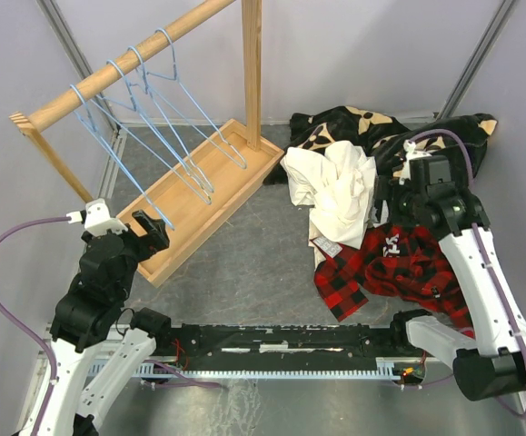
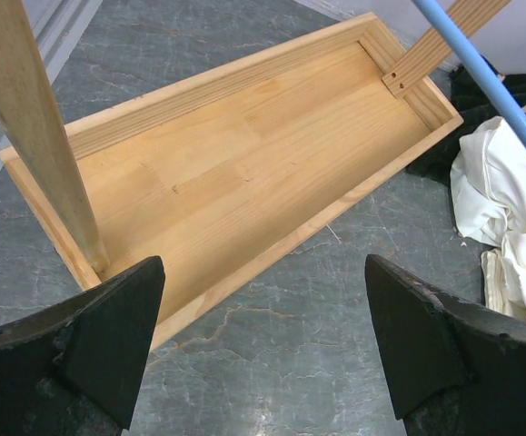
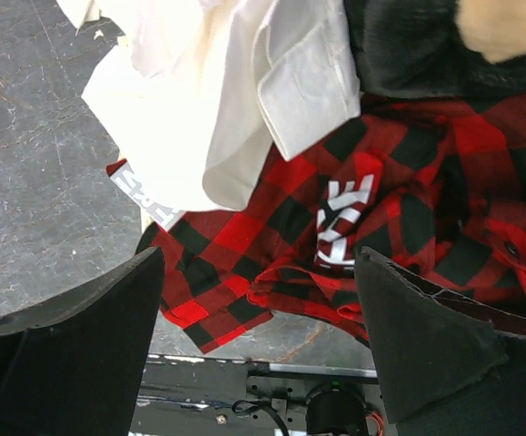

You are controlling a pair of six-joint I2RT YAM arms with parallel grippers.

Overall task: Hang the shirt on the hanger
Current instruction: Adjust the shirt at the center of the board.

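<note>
**Top external view.**
- The shirt [image 1: 335, 191]: crumpled heap right of the table's [image 1: 244, 263] middle, toward the far edge. It overlaps the black blanket [image 1: 353, 127] behind it and the plaid garment [image 1: 399, 263] in front.
- The hanger [image 1: 108, 134]: hooked on the wooden rail [image 1: 126, 59] with three like it, above the rack tray [image 1: 199, 182] toward the far-left corner.
- Left gripper [image 1: 144, 227]: by the tray's near corner.
- Right gripper [image 1: 388, 207]: just beside the shirt.

**Left wrist view.**
- Jaws spread wide, empty, over the tray's near edge.
- A blue hanger wire crosses the upper right.

**Right wrist view.**
- Jaws released, nothing between them.
- They hang over the plaid, with a cream fold above and left of centre.

**Handling note (judgement).**
- Step in hand: first pick of the shirt.
- Shift the right jaws up and left onto cream cloth only.
- Pinch near the collar or a shoulder, and lift it clear of the plaid.
- The left gripper should take the hanger low on its wire.
</note>
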